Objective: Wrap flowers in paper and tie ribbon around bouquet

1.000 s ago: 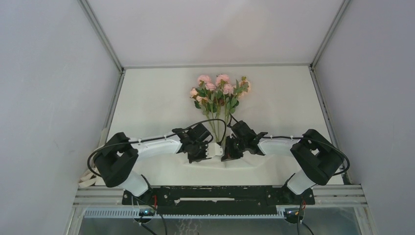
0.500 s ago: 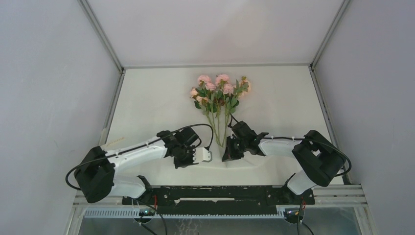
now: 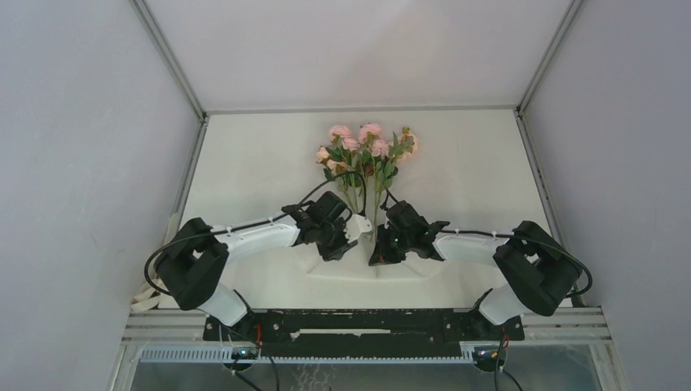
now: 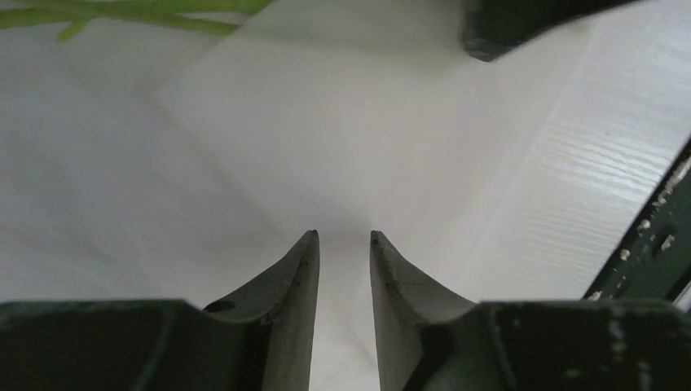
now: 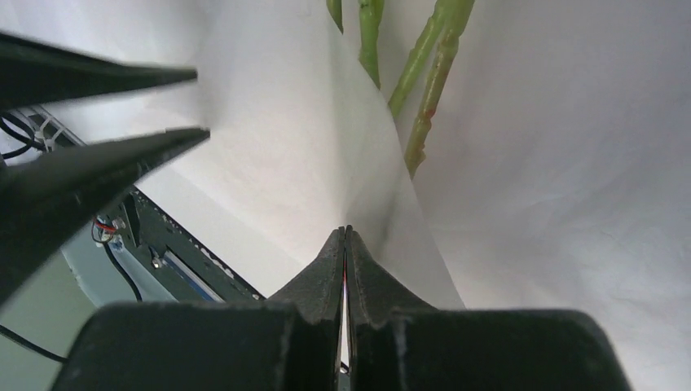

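Plainly, everything here turned on the stem ends. The flowers (image 3: 367, 151) lay flat at the middle of the table, on the paper (image 4: 269, 138). Their long axis ran far to near, with the pink heads pointing at the back wall and the bare green stems (image 5: 424, 106) pointing back toward the arms.

Both grippers sat at that near end, one on each side of the axis. The right gripper (image 5: 345, 230) had its fingers pressed together. From its own camera they looked pinched on a raised fold of the paper, whose crease ran from the tips straight up to the stems just ahead. That made it the nearer arm, I judged.

The left gripper (image 4: 344, 236) hung just on the other side, low over the sheet. Its fingers stood a narrow way apart and I could see nothing caught between them. From its camera the stems lay off to the far left, crossing the top corner of the view.

To my eye the coming move would carry that pinched fold sideways across the stems, square to their length, toward the waiting left fingers.
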{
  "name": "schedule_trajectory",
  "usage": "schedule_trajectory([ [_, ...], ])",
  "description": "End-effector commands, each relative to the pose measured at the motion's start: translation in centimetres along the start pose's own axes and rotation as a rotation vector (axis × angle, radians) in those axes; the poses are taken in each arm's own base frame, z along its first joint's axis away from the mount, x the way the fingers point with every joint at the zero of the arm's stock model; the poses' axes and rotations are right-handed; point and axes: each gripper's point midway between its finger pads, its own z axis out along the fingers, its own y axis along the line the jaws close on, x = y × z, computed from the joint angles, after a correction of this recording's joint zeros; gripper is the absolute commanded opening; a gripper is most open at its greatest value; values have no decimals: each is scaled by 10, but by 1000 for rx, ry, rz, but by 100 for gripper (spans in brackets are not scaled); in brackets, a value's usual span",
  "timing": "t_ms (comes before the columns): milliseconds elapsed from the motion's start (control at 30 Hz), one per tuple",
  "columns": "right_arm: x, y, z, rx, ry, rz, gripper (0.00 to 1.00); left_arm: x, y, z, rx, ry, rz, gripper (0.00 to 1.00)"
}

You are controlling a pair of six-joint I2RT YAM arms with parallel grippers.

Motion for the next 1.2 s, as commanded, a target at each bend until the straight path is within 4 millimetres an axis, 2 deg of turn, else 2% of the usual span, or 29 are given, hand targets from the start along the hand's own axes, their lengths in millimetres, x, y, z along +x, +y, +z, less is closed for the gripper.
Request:
schedule_trajectory([
  [0,-6,9,-9,0,-57,-12,9,-41,36,-14,-71,-181,-143,36],
  [67,-5,7,-11,24,-65,-6,10,-39,38,-13,-68,-191,-162,39],
  [333,-2,-7,-22,103,-129,28,12,-30,15,-5,85,-125,-207,50],
  [600,-3,-8,-26,103,-138,31,12,-32,-9,-14,226,-144,-189,76],
  [967,-14,-10,-51,93,-190,19,14,-28,-12,-10,268,-72,-200,76],
  [1167,-20,-5,-57,56,-201,-5,20,-25,4,-17,150,-82,-174,76],
])
